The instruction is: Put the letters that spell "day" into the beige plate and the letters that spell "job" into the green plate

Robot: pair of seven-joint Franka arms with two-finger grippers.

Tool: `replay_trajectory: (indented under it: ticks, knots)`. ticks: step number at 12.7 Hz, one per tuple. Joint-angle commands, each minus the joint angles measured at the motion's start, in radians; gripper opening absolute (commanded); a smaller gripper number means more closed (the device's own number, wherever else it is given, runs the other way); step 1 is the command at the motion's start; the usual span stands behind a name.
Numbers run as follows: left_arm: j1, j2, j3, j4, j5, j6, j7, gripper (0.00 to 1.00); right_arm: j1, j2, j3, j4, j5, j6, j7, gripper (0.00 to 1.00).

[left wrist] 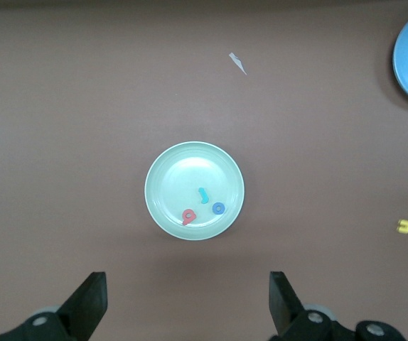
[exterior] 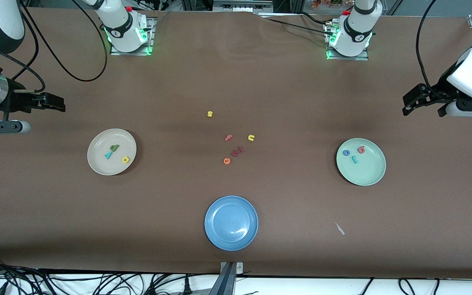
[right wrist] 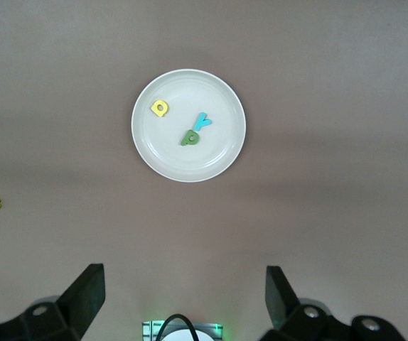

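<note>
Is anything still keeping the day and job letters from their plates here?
Nothing visible does. The green d, teal y and yellow a already lie in the beige plate; the blue o, red b and teal j lie in the green plate. Both end effectors are up, open and empty.
</note>
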Motion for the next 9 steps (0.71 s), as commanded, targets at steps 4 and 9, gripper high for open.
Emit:
replay_trajectory:
  ticks: [4, 9]
  knots:
    - [-0.014, 0.069, 0.014, 0.143, 0.029, -0.146, 0.060, 1.00, -0.003, 0.002, 0.002, 0.011, -0.015, 0.003, 0.006, 1.00]
    - [-0.009, 0.061, 0.003, 0.141, 0.032, -0.167, 0.018, 1.00, -0.003, 0.002, 0.002, 0.011, -0.014, 0.002, 0.005, 1.00]
